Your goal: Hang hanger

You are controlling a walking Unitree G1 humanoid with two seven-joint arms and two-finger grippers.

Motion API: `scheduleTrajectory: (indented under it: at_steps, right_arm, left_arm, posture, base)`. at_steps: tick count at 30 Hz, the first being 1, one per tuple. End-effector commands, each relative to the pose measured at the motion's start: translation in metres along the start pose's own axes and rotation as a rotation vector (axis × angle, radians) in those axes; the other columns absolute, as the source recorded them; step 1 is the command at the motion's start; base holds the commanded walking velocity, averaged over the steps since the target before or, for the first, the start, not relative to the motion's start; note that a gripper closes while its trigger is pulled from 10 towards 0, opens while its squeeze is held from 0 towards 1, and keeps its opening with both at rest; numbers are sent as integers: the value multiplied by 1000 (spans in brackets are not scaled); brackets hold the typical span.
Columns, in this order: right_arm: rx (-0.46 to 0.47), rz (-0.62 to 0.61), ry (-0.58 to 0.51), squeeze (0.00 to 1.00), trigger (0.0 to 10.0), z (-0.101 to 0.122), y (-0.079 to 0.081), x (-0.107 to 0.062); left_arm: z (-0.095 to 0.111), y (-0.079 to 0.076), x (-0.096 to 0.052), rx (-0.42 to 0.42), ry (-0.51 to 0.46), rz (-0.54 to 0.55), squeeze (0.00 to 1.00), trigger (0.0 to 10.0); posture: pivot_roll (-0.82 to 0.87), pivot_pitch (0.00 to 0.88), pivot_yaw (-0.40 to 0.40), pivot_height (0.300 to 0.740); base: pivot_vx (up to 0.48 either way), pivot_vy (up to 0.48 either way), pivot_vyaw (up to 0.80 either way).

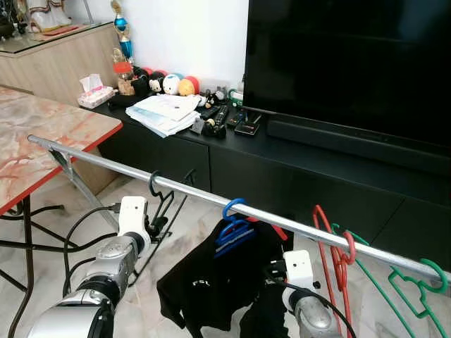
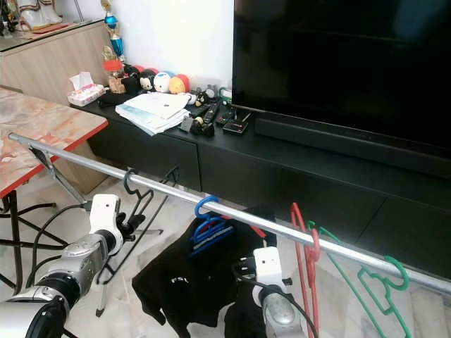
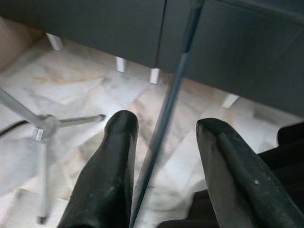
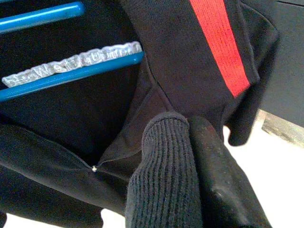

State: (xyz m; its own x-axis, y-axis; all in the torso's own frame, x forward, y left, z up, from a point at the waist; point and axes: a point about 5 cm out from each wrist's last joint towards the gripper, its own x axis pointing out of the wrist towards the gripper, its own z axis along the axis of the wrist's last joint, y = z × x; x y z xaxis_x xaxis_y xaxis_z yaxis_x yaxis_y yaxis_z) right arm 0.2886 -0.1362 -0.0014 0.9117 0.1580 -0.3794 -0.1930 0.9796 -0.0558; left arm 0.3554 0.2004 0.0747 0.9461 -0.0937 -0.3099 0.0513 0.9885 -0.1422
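A silver rail (image 1: pixel 141 171) runs across in front of me. A black wire hanger (image 1: pixel 163 201) hooks on its left part. My left gripper (image 1: pixel 156 225) is open just below that hook, and the left wrist view has the hanger's thin wire (image 3: pixel 166 114) passing between the two fingers (image 3: pixel 118 156). Mid-rail, a blue hanger (image 1: pixel 232 229) carries a black garment (image 1: pixel 204 282) with a red stripe (image 4: pixel 218 42). My right gripper (image 4: pixel 187 156) is shut on that garment's fabric beneath the blue hanger (image 4: pixel 71 71). A red hanger (image 1: pixel 331 253) and a green hanger (image 1: pixel 402 282) hang further right.
A low black TV cabinet (image 1: pixel 282 169) with a large TV (image 1: pixel 352 63), papers (image 1: pixel 165 113), remotes and plush toys stands behind the rail. A marble table with a red edge (image 1: pixel 63 151) is on the left. The rack's leg (image 3: pixel 42 133) and cables sit on the tiled floor.
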Motion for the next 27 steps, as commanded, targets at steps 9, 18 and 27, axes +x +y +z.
scheduleTrajectory:
  at_steps: [9, 18, 27]
  right_arm:
    - [-2, 5, -34, 0, 10000, 6, 3, 1]
    - [-5, 7, -35, 0, 10000, 7, 3, 1]
    - [-5, 7, -19, 0, 10000, 4, 3, 1]
  left_arm:
    - [-7, -7, 1, -50, 33, -54, 0, 0]
    - [-8, -7, 0, -47, 39, -56, 0, 0]
    - [-13, -4, -1, 118, 73, -9, 0, 0]
  posture:
    - [5, 34, 51, 740]
    - [6, 32, 49, 740]
    - [9, 22, 51, 740]
  base:
    - [0, 0, 0]
    - [0, 0, 0]
    - [0, 0, 0]
